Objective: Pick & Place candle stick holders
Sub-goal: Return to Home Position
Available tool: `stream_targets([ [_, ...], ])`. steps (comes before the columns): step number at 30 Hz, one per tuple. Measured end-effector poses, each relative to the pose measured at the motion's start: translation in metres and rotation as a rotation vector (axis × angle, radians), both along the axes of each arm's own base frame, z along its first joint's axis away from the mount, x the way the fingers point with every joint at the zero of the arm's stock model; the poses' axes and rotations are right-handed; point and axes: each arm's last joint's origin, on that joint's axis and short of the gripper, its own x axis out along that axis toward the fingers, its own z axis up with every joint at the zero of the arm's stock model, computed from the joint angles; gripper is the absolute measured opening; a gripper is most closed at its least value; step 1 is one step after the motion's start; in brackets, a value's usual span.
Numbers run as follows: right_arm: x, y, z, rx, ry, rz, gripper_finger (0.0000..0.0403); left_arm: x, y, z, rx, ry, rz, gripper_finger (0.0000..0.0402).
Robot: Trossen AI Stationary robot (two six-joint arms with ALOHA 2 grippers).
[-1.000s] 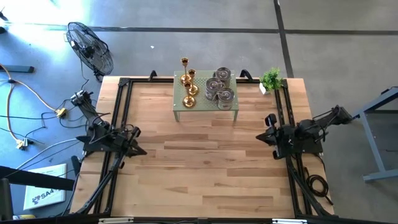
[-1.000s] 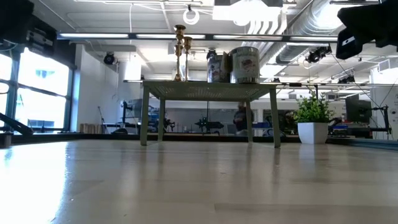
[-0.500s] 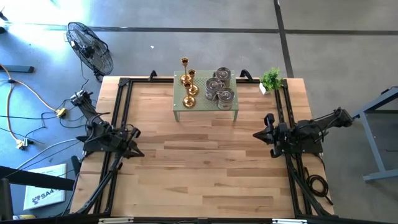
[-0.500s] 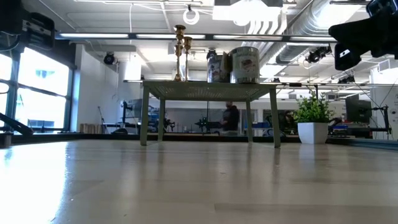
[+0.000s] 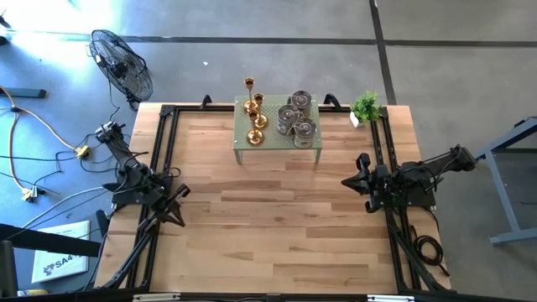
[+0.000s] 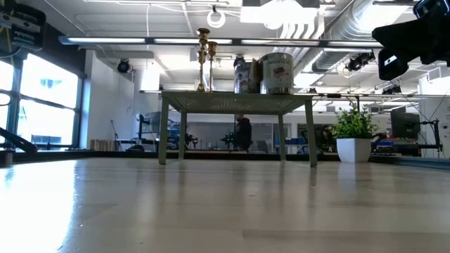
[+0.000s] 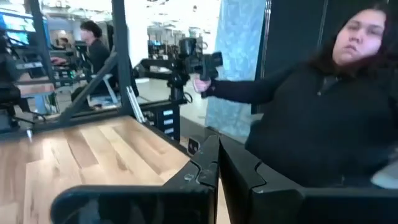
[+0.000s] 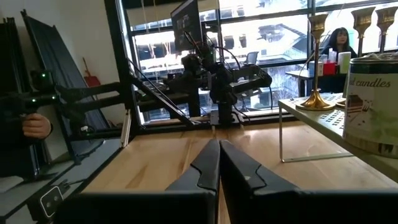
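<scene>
Three gold candle stick holders (image 5: pixel 255 107) and three silver-grey jar-like ones (image 5: pixel 296 116) stand on a small pale-green stand (image 5: pixel 276 147) at the table's far middle. In the low view the gold ones (image 6: pixel 204 60) and the jars (image 6: pixel 275 72) show on top of the stand. My left gripper (image 5: pixel 174 215) hovers shut near the table's left edge, far from them, pointing toward the near right. My right gripper (image 5: pixel 345 181) hovers shut near the right edge, pointing left across the table. Its wrist view shows shut fingers (image 8: pixel 219 163), a gold base (image 8: pixel 317 100) and a jar (image 8: pixel 374 104).
A small green potted plant (image 5: pixel 366 106) stands at the far right corner, beside the stand. Black rails (image 5: pixel 164 151) run along both table sides. Bare wood lies between the arms. A person (image 7: pixel 323 106) with a hand-held device stands beyond the table.
My left gripper has swung in place toward the table's near edge, still shut. My right gripper turned a little early on, then held still. The holders have stayed where they were.
</scene>
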Motion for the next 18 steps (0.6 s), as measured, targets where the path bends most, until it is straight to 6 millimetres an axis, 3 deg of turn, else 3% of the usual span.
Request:
stream_targets([
  [7,0.0,0.0008,-0.0005,-0.005,0.004,0.022,0.0003,0.0018,0.0004,-0.007,0.011,0.084,0.051,0.0007],
  [18,0.001,-0.0001,-0.0061,-0.04,0.061,-0.024,0.0004,0.0027,0.0022,-0.0059,0.104,0.02,0.126,0.0007],
])
